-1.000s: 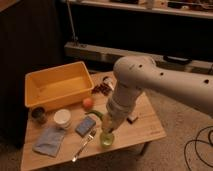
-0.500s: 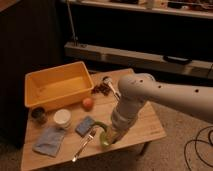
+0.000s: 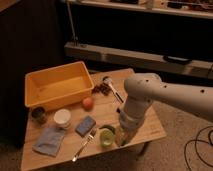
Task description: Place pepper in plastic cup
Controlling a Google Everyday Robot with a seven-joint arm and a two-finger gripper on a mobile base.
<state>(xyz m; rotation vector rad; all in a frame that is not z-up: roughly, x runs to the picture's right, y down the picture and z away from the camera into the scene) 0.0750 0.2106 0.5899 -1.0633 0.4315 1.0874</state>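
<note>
We're seeing the gripper (image 3: 120, 136) hanging over the front right part of the wooden table (image 3: 146, 126), just right of the plastic cup (image 3: 106, 139) and well above it. The white arm (image 3: 142, 92) is coming in from the right and bending down to it. We're not able to tell whether the gripper is spread or clamped, since the wrist is blocking that end. We're reading the pepper (image 3: 108, 128) as the dark green curved bit at the gripper, up above the table. It's not inside the cup, but whether it's against it, we can't tell. The cup is standing upright near the table's front edge. The fork (image 3: 85, 144) is lying diagonally just left of the cup, tines toward it. The blue sponge (image 3: 85, 125) is lying up-left of the cup, near it but apart. The white cup (image 3: 62, 118) and the small dark cup (image 3: 38, 114) are sitting further left, and the folded blue cloth (image 3: 49, 141) is lying at front left. The orange ball (image 3: 88, 102) is sitting just in front of the yellow bin (image 3: 33, 92), which is taking up the back left. A dark cluster (image 3: 102, 89) and a spoon (image 3: 113, 89) are lying at the back, behind the arm. We're seeing bare wood between the ball and the arm, and a thin strip right of the gripper before the table's right edge.
</note>
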